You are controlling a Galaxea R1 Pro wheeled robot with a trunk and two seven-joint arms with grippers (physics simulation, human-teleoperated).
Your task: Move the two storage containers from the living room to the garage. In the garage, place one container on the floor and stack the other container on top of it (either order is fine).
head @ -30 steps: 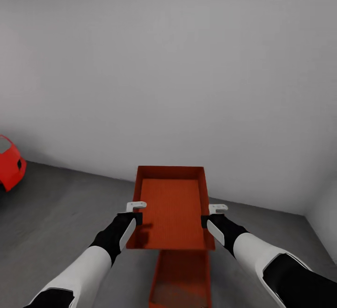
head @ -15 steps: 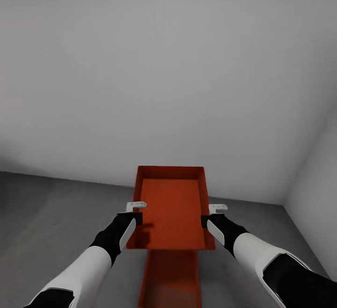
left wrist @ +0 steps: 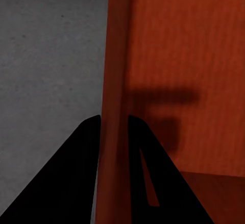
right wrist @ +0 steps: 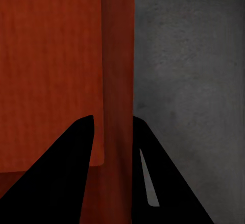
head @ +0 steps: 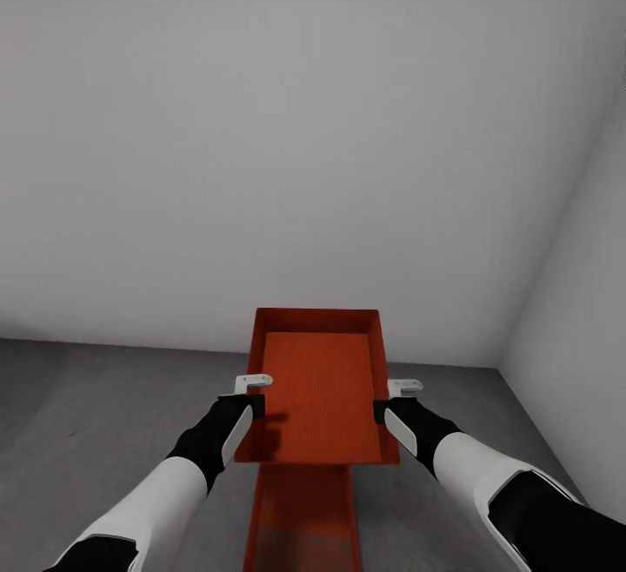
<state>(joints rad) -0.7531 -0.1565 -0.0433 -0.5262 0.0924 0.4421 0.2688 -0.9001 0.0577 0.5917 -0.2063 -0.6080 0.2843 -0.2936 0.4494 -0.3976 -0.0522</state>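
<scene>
I hold one orange-red storage container (head: 319,381) up in front of me, level and open side up. My left gripper (head: 250,391) is shut on its left wall (left wrist: 115,81), one black finger on each side. My right gripper (head: 393,398) is shut on its right wall (right wrist: 117,81) the same way. The second storage container (head: 300,515) lies on the dark grey garage floor (head: 96,415) below the held one, its near part showing at the bottom of the head view.
A plain white wall (head: 287,137) stands close ahead. A second white wall (head: 582,311) meets it in a corner at the right. Bare concrete floor lies to the left and to the right of the lower container.
The view has swung to the right: the red rounded thing at the left has left the picture, the right corner has come nearer, and the lower container has shifted left. Both grips are unchanged.
</scene>
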